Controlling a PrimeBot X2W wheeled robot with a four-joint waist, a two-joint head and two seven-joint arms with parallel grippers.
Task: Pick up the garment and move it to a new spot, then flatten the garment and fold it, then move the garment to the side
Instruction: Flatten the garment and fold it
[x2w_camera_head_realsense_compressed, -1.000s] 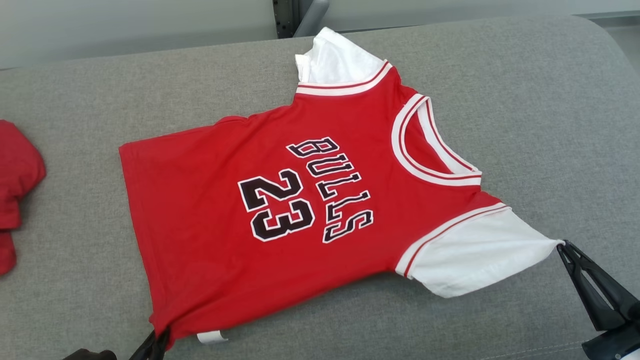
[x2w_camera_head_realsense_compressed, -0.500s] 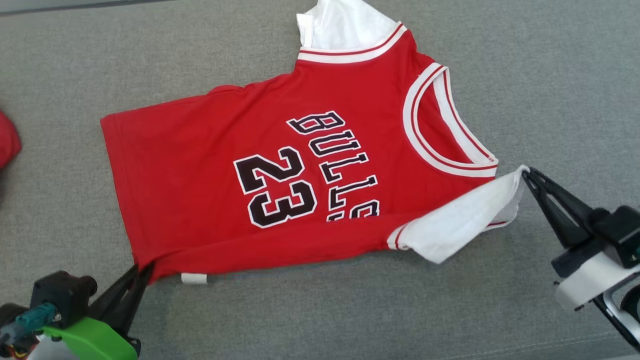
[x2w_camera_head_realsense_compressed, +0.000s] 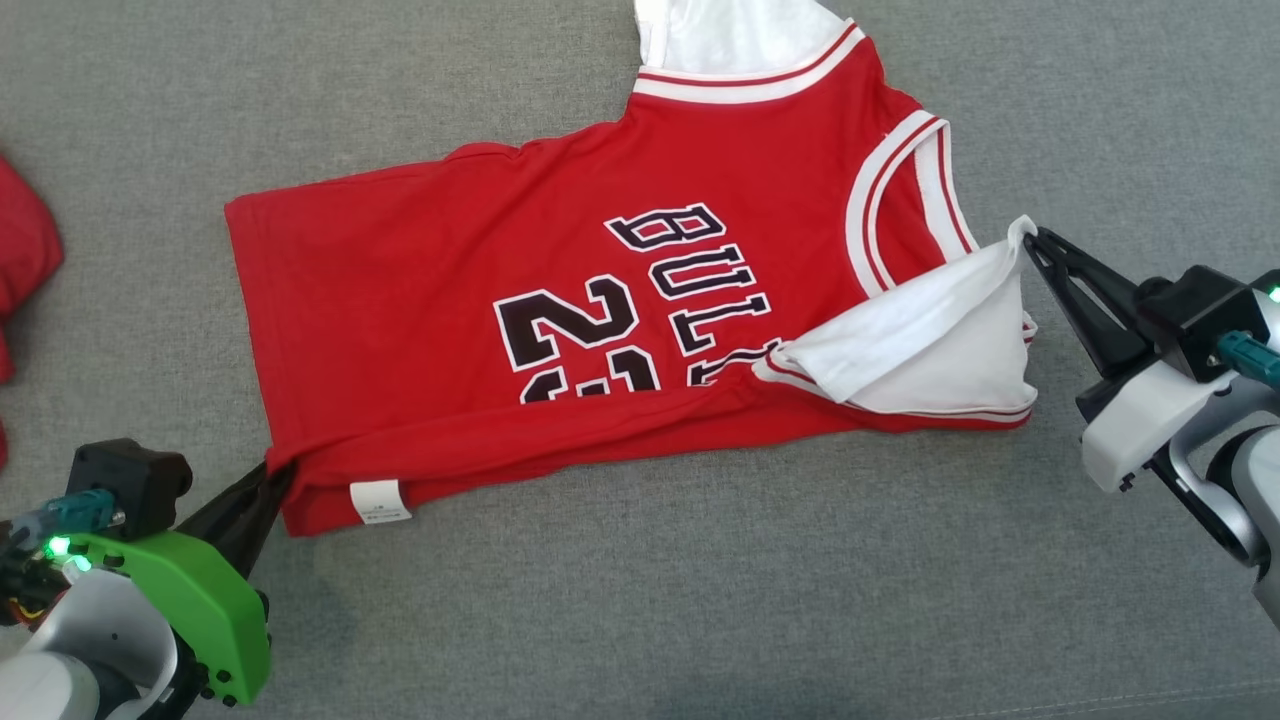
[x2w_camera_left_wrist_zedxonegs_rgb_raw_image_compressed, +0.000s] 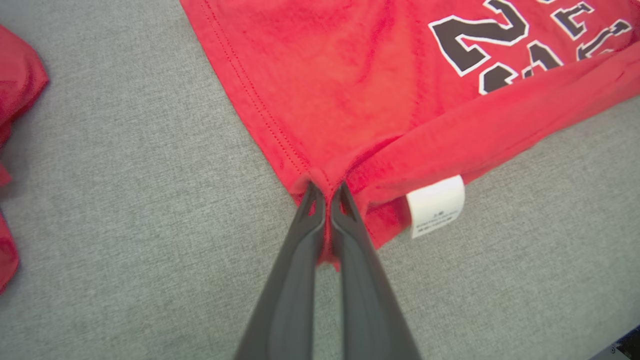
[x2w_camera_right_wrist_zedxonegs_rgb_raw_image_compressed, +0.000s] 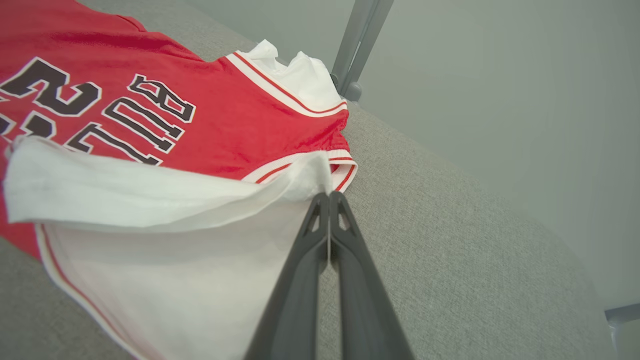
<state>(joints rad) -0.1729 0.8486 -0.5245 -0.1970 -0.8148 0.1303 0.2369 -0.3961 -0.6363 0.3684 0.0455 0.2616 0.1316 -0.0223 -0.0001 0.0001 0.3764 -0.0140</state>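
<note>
The garment (x2w_camera_head_realsense_compressed: 430, 290) is a red jersey with white sleeves and black lettering, spread on the grey cushion. Its near long edge is rolled over onto the front, hiding part of the number. My left gripper (x2w_camera_head_realsense_compressed: 272, 478) is shut on the hem corner at the lower left; the left wrist view shows red cloth (x2w_camera_left_wrist_zedxonegs_rgb_raw_image_compressed: 330, 100) pinched between its fingertips (x2w_camera_left_wrist_zedxonegs_rgb_raw_image_compressed: 327, 192). At the right, my right gripper (x2w_camera_head_realsense_compressed: 1030, 240) is shut on the tip of the near white sleeve (x2w_camera_head_realsense_compressed: 920, 350), which is lifted and folded inward over the chest. In the right wrist view that sleeve (x2w_camera_right_wrist_zedxonegs_rgb_raw_image_compressed: 150, 200) hangs from the closed tips (x2w_camera_right_wrist_zedxonegs_rgb_raw_image_compressed: 329, 199).
Another red cloth (x2w_camera_head_realsense_compressed: 25, 260) lies at the left edge of the grey cushion (x2w_camera_head_realsense_compressed: 640, 600). A white care label (x2w_camera_head_realsense_compressed: 380, 500) sticks out beside the left grip. A grey post (x2w_camera_right_wrist_zedxonegs_rgb_raw_image_compressed: 357, 45) and wall stand behind the cushion's far edge.
Both grippers have carried the near edge of the jersey inward, folding the sleeve and side over the front. The head camera has tilted down, shifting the whole picture.
</note>
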